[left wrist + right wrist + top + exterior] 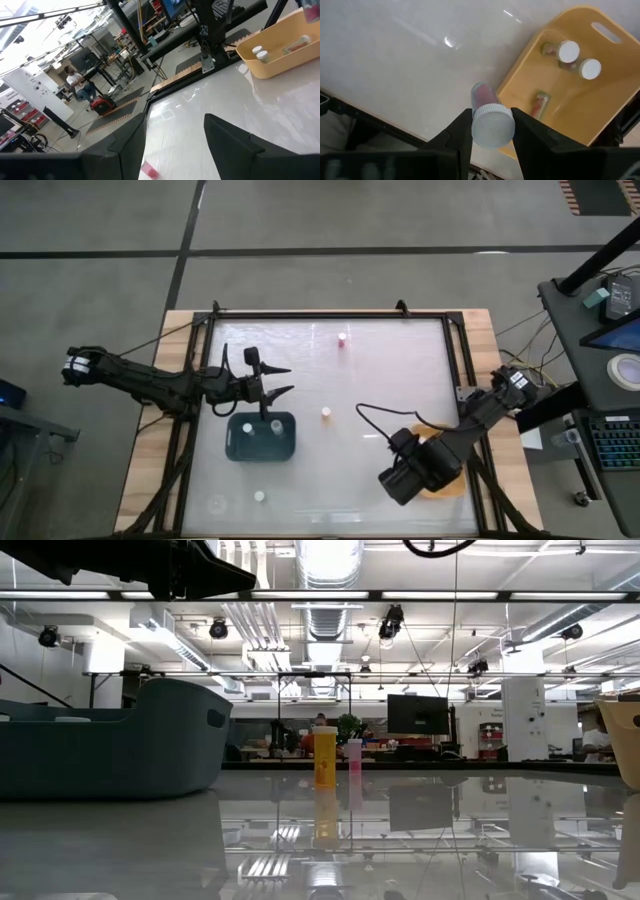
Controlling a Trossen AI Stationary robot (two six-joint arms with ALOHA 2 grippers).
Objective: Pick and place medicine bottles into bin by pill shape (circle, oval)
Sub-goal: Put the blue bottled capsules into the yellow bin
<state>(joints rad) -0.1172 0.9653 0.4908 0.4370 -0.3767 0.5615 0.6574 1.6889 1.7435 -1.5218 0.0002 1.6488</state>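
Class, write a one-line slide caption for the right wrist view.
Right tool holds a white-capped bottle beside the yellow tray.

The tabletop (380,380) is glossy white, mirroring the ceiling lights, with a bare wood border (488,350). The teal bin (110,740) and yellow bin (575,105) look like smooth matt plastic. The held bottle (490,120) has a ribbed white cap.

Most of the worktop (380,370) lies bare — only scattered bottles, one mid-worktop (326,413), interrupt it. The teal tray (260,437) and the yellow tray (580,100) — seemingly at opposite sides — block low passes.
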